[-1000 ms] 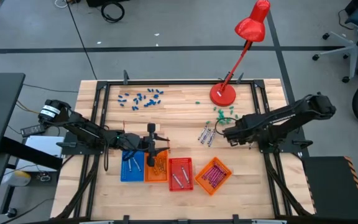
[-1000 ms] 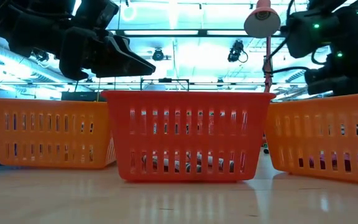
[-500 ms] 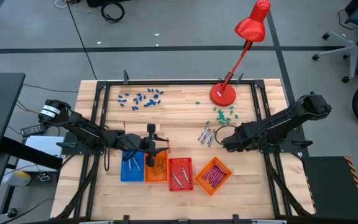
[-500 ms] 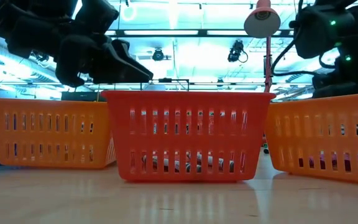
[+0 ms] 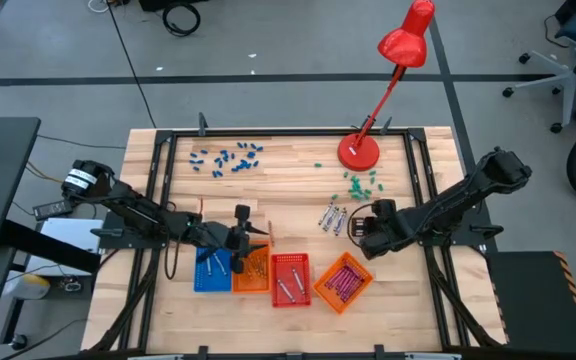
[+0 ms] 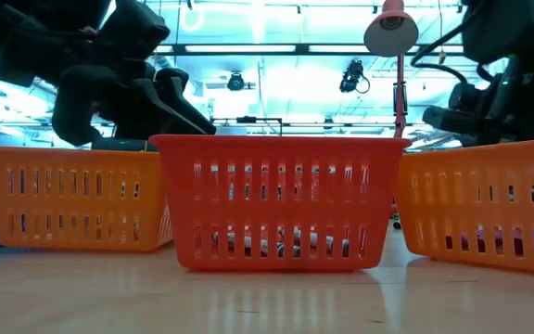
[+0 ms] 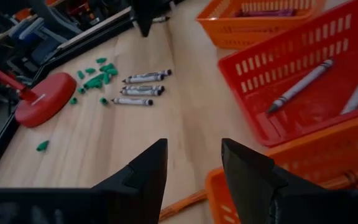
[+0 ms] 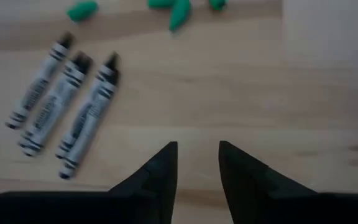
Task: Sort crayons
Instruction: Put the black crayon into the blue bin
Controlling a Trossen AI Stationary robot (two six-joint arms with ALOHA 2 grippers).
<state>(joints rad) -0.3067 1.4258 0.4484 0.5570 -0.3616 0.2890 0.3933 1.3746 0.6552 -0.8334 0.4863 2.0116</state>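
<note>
On the wooden surface (image 5: 288, 190), the left gripper (image 5: 252, 243) hung over the orange basket (image 5: 251, 271), jaws parted and empty. The right gripper (image 8: 197, 163), jaws open, neared three grey crayons (image 8: 64, 102) lying loose; I judged closing on one came next.

Four small slotted plastic trays (image 5: 290, 279) sit in a near row; three silvery grey crayons (image 5: 332, 217) lie beside the right gripper (image 5: 360, 232).
</note>
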